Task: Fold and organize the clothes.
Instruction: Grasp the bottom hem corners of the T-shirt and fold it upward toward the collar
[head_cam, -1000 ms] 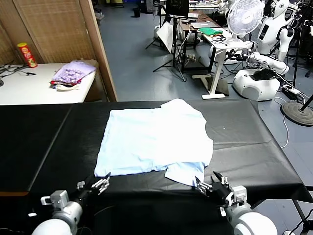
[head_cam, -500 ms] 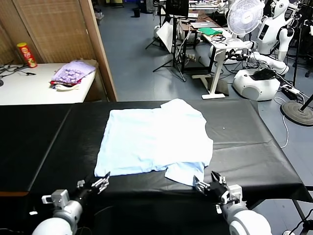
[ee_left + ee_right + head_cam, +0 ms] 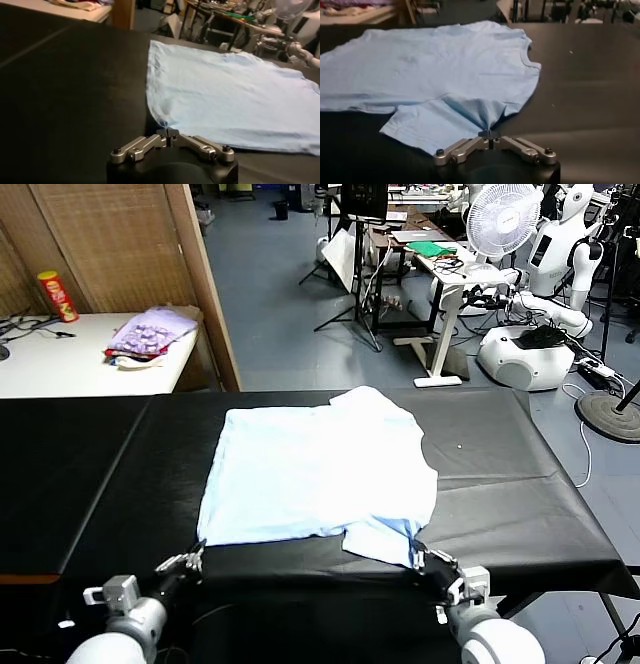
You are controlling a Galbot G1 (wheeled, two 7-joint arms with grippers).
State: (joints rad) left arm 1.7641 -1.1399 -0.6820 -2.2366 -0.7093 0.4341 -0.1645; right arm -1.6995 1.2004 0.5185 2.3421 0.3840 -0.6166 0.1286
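Note:
The clothes are one pale blue T-shirt (image 3: 315,469) spread flat on the black table (image 3: 90,474). My left gripper (image 3: 197,550) is at the shirt's near left corner, shut on the fabric. In the left wrist view the left gripper (image 3: 168,134) pinches that corner of the T-shirt (image 3: 235,95). My right gripper (image 3: 415,550) is at the near right sleeve, also shut on the cloth. The right wrist view shows the right gripper (image 3: 489,134) with the T-shirt (image 3: 435,70) bunched into a peak between its tips.
A side table (image 3: 60,364) at the back left holds a purple cloth pile (image 3: 148,332) and a red can (image 3: 55,294). Behind the black table stand a fan (image 3: 498,219), stands and white robots (image 3: 560,244). The table's near edge is just under both grippers.
Both grippers went from open to shut on the shirt's near edge, and the right one moved a little left. The cloth is now gathered at each pinch.

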